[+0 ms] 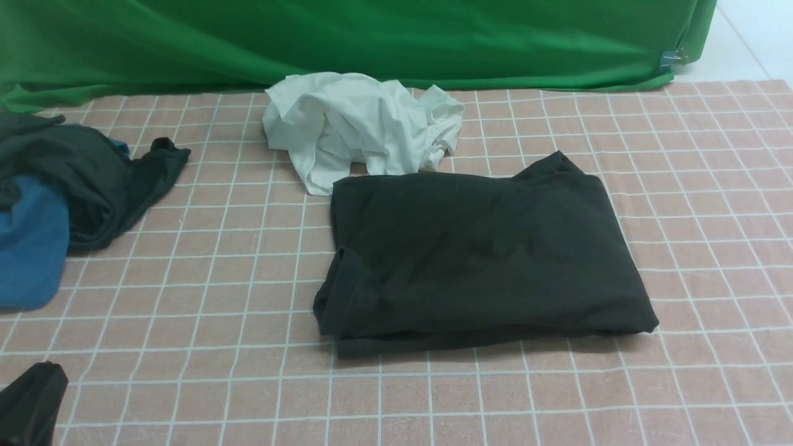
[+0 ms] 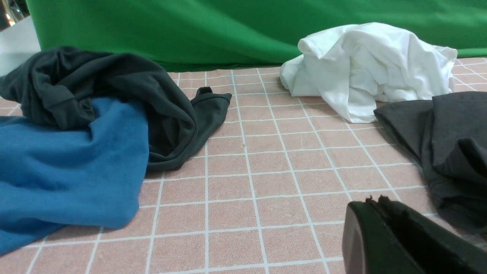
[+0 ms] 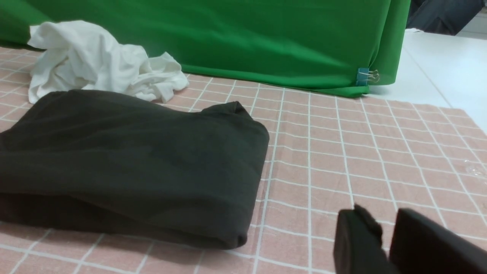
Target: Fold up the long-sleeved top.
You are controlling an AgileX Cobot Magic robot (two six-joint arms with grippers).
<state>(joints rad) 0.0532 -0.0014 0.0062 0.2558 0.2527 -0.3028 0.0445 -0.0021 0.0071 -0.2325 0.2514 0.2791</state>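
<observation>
Right gripper [image 3: 384, 232] — jaws parted by a narrow gap, nothing held — is set just beside the long-sleeved top [image 1: 483, 254]. Left gripper [image 2: 374, 205], pressed together, sits beside its opposite side. The top lies folded, long axis crosswise between them; neither arm is judged clearly nearer.

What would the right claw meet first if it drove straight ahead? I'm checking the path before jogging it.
Probably nothing near: the right claw points over bare pink checked cloth, beside the folded black-brown knit top; depth is unclear.
</observation>
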